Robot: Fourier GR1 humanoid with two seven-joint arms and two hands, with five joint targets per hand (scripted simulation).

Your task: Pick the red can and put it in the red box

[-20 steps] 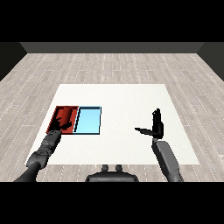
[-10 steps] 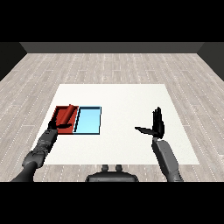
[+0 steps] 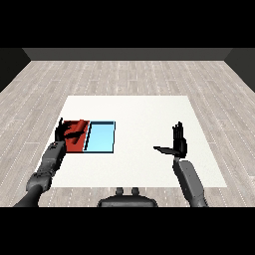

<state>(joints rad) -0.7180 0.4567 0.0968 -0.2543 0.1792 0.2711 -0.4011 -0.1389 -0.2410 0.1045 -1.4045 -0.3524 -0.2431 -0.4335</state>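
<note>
One left hand [image 3: 66,131], fingers spread, sits at the red tray's [image 3: 79,144] near-left corner; your right hand [image 3: 178,143], open and upright, stands well apart; a red can shows in the red tray, partly hidden by the left hand.

We can make out the red can in the far part of the red tray [image 3: 79,144], just right of the left hand's fingers; the hand partly covers it, and it nearly blends with the tray's colour. That hand hides the tray's near left part; its dark fingers [image 3: 75,134] merge with their shadow on the tray floor, so we cannot tell whether they curl round anything. Both forearms are cut off at the lower edge of the head view; the left one leaves at the near left corner, the right one beside the bottom middle.
</note>
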